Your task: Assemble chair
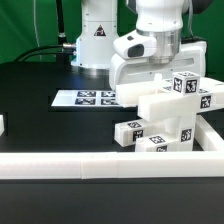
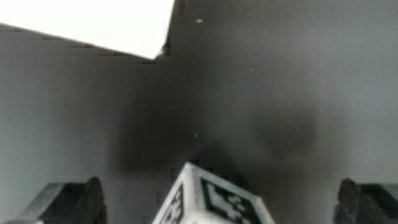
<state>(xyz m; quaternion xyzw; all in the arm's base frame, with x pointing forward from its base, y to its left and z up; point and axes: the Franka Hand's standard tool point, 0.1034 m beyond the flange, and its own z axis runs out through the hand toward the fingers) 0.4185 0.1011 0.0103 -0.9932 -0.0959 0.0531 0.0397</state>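
Several chair pieces (image 1: 170, 115) bear black-and-white square tags; no legible writing.

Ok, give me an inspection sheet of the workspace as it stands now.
Surface: black table, bounded in front by a long white border rail.
Job's things: white tagged chair parts stacked together at the exterior view's right, against the rail's corner.
Clutter: marker board lying flat; a small white piece at the exterior view's left edge.
Grippers: gripper open, holding nothing, with a tagged part below it.
Cables: dark cables behind the table.
Surroundings: green backdrop.
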